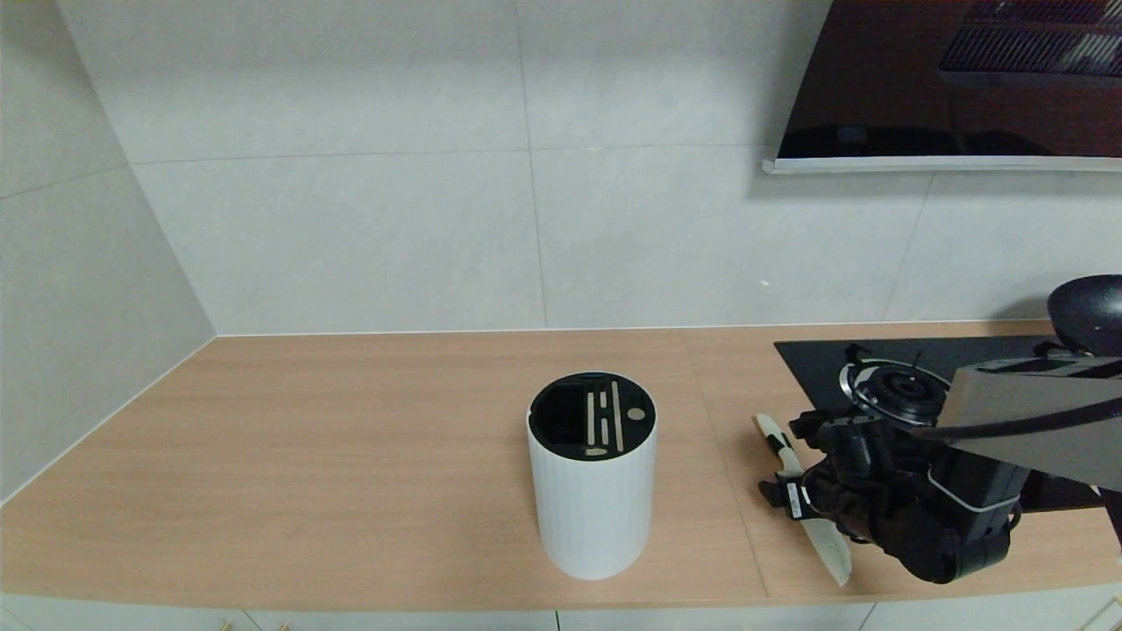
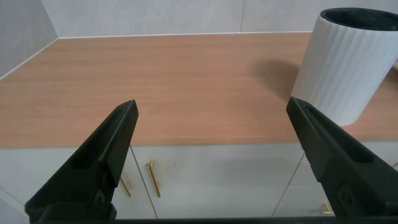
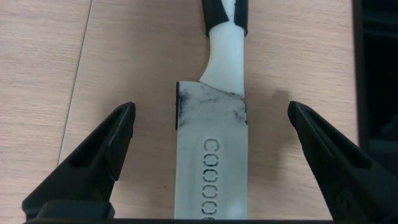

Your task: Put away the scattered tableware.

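Knife [image 3: 210, 155] cut short
Blade tip cut off between the right gripper's [image 3: 210, 112] fingers [image 3: 87, 168], handle end beyond their tips.

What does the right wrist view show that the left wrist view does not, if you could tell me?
The right wrist view, unlike the left, shows the knife lying flat between the open fingers of the right gripper, apart from both, with the black cooktop at its side. The left wrist view instead shows the white ribbed holder standing upright, the cabinet handles below the counter's edge and the open left gripper. Both show the wooden countertop.
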`<state>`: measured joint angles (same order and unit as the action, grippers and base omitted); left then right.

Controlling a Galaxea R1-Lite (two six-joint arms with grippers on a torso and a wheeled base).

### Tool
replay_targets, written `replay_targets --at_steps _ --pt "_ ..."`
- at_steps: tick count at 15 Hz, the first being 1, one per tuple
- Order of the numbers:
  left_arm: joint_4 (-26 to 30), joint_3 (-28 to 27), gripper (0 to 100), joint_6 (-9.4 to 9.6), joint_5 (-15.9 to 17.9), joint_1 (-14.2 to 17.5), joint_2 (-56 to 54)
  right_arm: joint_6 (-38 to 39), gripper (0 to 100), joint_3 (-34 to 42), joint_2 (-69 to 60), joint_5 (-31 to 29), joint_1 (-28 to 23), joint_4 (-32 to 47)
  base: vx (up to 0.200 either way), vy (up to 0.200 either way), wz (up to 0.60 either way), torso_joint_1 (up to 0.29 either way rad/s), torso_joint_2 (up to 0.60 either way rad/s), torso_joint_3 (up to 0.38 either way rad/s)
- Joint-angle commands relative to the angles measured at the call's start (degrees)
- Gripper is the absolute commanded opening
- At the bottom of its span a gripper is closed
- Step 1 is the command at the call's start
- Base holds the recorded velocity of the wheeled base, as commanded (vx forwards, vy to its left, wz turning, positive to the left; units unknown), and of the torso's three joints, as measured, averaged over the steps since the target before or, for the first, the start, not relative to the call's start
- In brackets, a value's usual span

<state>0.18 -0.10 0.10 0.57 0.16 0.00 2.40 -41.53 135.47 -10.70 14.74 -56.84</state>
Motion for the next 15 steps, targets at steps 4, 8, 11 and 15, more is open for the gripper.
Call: replay_targets --at_steps 4,8,11,15 --pt "-0.01 0.01 100 -0.01 -0.05 0.02 0.00 -0.03 0 -0.04 0.40 -0.02 0.03 -0.02 0.000 0.000 0.00 0.000 0.00 0.000" --pt "-0.01 0.01 100 -0.01 -0.05 0.02 0.09 0.06 0 -0.04 0.49 -0.02 -0.06 -0.11 0.000 0.000 0.00 0.000 0.00 0.000" --pt "-0.01 0.01 100 -0.01 -0.05 0.02 0.09 0.32 0 0.05 -0.91 -0.02 -0.06 -0.11 0.000 0.000 0.00 0.000 0.00 0.000" --pt "-0.01 0.01 100 -0.01 -0.05 0.02 0.09 1.20 0 2.77 -14.01 -0.20 0.12 0.68 0.000 0.000 0.00 0.000 0.00 0.000"
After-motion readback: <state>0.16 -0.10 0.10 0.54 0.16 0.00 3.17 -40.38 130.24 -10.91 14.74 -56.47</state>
